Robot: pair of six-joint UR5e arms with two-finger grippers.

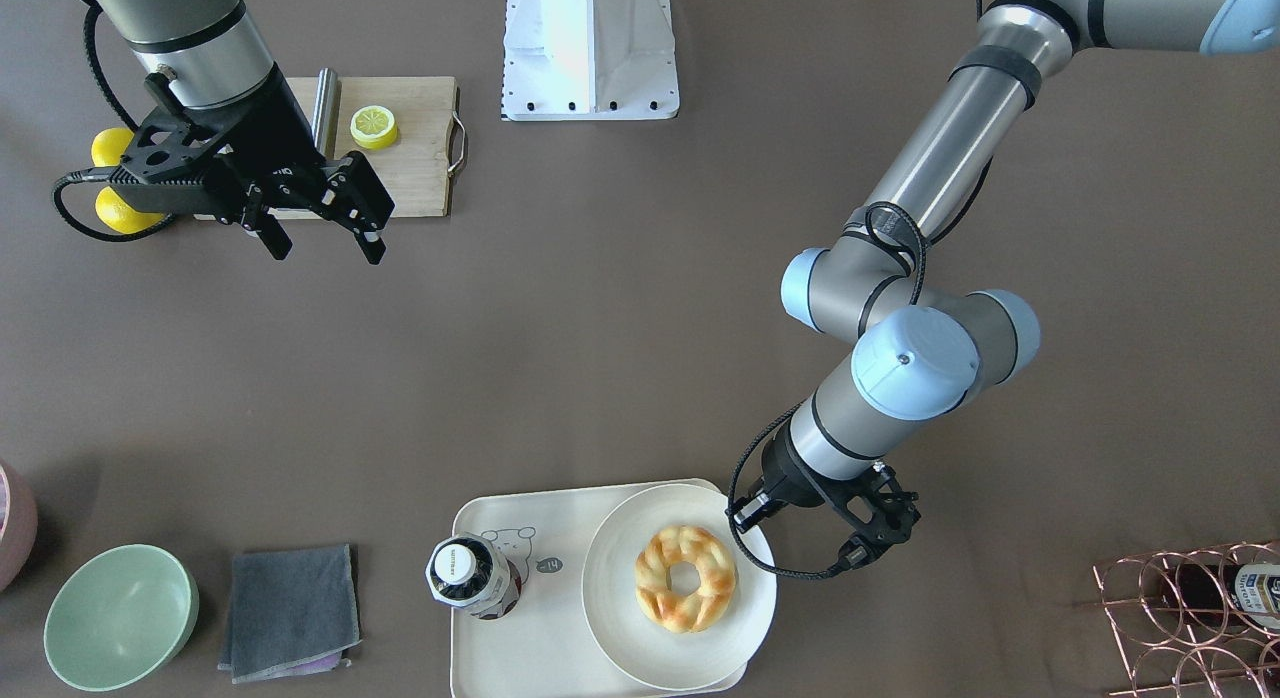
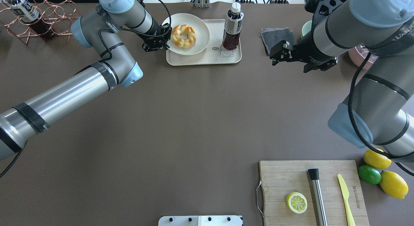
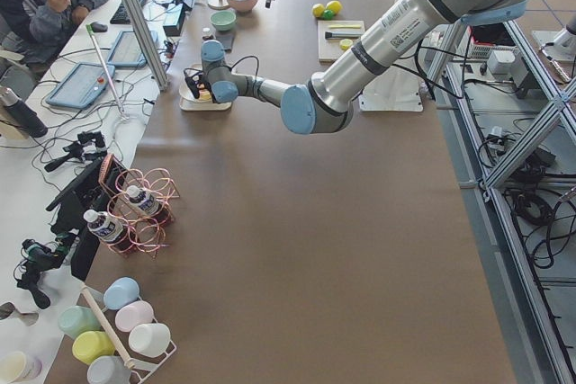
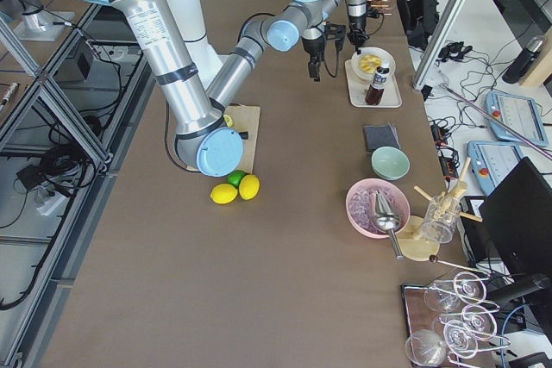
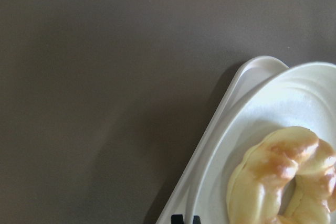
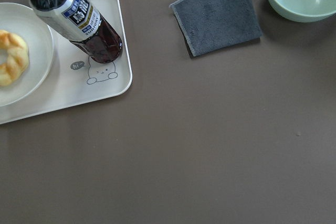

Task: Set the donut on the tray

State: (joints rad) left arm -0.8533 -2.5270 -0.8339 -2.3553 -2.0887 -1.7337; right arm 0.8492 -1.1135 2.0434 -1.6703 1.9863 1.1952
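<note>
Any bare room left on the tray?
Two patches: the narrow strip between bottle and plate, and the tray corner on the operators' side of the bottle. The plate with the donut crowds the other half.

The left wrist view is cutting off the donut [image 5: 283,182], the plate [image 1: 610,588] is covering the tray's [image 1: 500,628] left end, and the left gripper's [image 2: 163,38] jaws are showing too small and dark to judge

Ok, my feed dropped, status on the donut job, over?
Left gripper shut, at rim of round plate. Right gripper open, high, away from tray. Donut on round plate, plate held just above tray. Drink bottle on tray, not blocking.
</note>
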